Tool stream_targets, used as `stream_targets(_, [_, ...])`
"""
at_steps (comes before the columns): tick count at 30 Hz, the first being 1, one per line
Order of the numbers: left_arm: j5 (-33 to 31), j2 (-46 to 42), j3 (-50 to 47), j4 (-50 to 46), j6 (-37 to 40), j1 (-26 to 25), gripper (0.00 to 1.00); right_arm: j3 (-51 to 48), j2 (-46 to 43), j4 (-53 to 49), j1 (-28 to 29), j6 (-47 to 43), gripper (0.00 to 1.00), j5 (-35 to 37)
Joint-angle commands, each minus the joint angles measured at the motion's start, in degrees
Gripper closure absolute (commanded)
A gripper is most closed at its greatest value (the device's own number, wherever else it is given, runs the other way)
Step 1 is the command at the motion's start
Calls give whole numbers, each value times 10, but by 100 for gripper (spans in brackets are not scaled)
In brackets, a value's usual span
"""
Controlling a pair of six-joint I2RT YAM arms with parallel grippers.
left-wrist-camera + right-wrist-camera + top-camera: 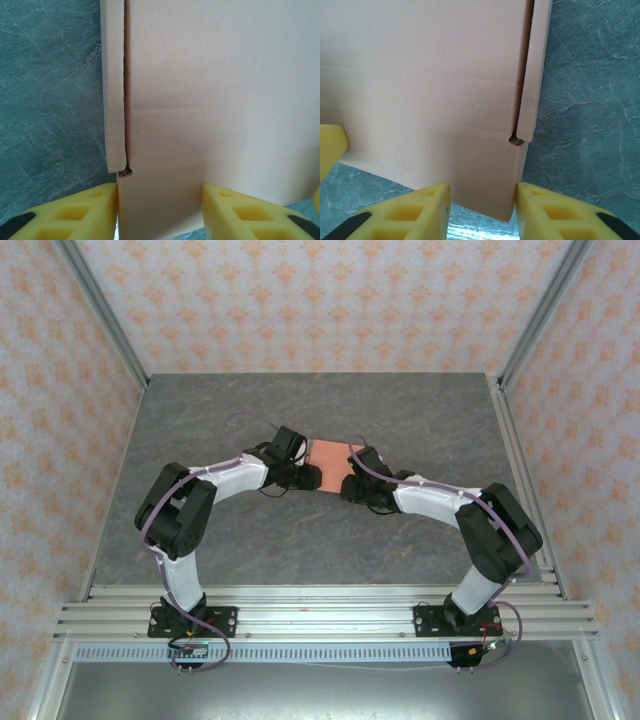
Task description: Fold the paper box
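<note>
Left gripper (160, 187) sits roughly half open. Its left finger (75, 212) is right against the side edge of the paper box (215, 100) and the other finger overlaps the panel, though I can't tell if they're pressing down. Right gripper (482, 186) is also about half open, across the card's near corner. The box is salmon-orange card lying around the middle of the table (200, 440). It has faint creases across it, and a slit separates a narrow strip along the side edge.
</note>
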Motion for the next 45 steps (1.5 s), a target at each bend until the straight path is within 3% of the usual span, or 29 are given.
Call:
stream_targets(1, [-9,8,7,6,-3,-2,56,14,9,-4,0,-8,61,5])
stream_targets(24, [-81,60,112,-74,-12,0,54,40,18,-14,-25,-34,60,13])
stream_targets(32, [-103,55,160,-99,2,5,35,39,20,-1,-33,-29,61,4])
stream_targets(37, [-103,81,258,-144,33,10,26,29,-7,-11,-33,-24,60,7])
stream_targets(41, [-91,162,399,-215,62,11,35,24,-33,-29,-34,-15,57,27])
stream_targets(45, [-54,257,534,-280,96,17,35,25,-41,-39,-38,-8,53,22])
